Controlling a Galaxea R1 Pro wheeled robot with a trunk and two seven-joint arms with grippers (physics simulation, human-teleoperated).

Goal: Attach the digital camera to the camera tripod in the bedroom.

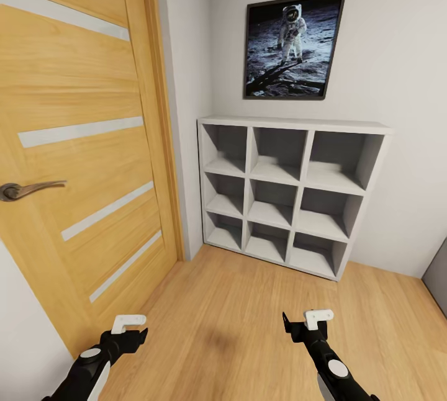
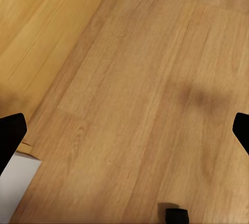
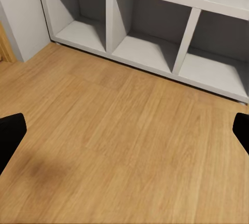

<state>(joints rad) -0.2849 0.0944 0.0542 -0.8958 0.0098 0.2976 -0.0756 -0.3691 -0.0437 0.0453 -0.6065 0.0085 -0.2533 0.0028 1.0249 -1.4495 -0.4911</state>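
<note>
I am in the bedroom, facing a corner with pale grey walls and a light wood floor (image 1: 248, 320). The digital camera and the camera tripod are out of view. My left gripper (image 1: 128, 330) hangs low over the floor near the wooden door (image 1: 74, 159). It is open and holds nothing, its black fingertips (image 2: 10, 136) wide apart in the left wrist view. My right gripper (image 1: 305, 325) is also low over the floor, open and empty. It points toward the white cube shelf (image 3: 155, 42), with its fingertips (image 3: 9, 135) spread at the picture's edges.
The shut wooden door with a metal lever handle (image 1: 28, 189) fills the left side. The white cube shelf (image 1: 288, 202) stands against the far wall with bare compartments, under a framed astronaut picture (image 1: 293, 44). A dark grey edge (image 1: 437, 277) shows at the far right.
</note>
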